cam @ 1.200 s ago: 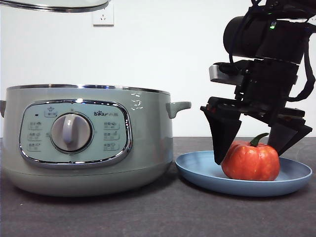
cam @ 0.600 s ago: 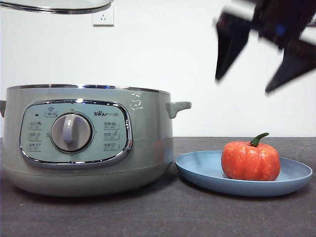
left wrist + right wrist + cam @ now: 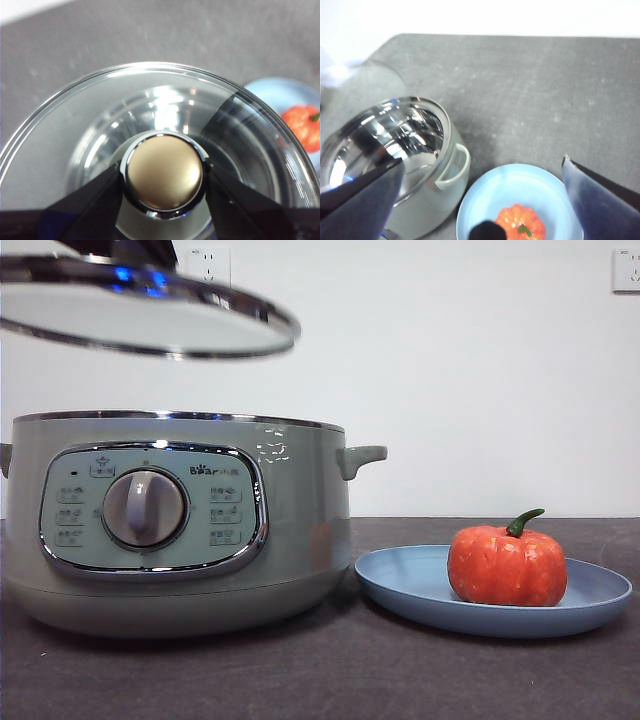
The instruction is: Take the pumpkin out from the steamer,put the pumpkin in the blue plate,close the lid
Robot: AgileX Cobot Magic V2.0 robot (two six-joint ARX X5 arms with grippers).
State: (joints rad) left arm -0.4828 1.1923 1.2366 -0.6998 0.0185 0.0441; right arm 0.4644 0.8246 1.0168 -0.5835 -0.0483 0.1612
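Note:
The orange-red pumpkin with a green stem sits in the blue plate to the right of the sage-green steamer. The steamer is open. My left gripper is shut on the knob of the glass lid and holds the lid in the air above the steamer, slightly tilted. My right gripper is open and empty, high above the plate; its view shows the pumpkin, the plate and the open steamer below. It is out of the front view.
The dark grey table stretches in front of the steamer and plate. A white wall with sockets stands behind. The steamer's side handle points toward the plate.
The right gripper rose from the pumpkin and out of the front view. The lid has come down and to the right, over the steamer.

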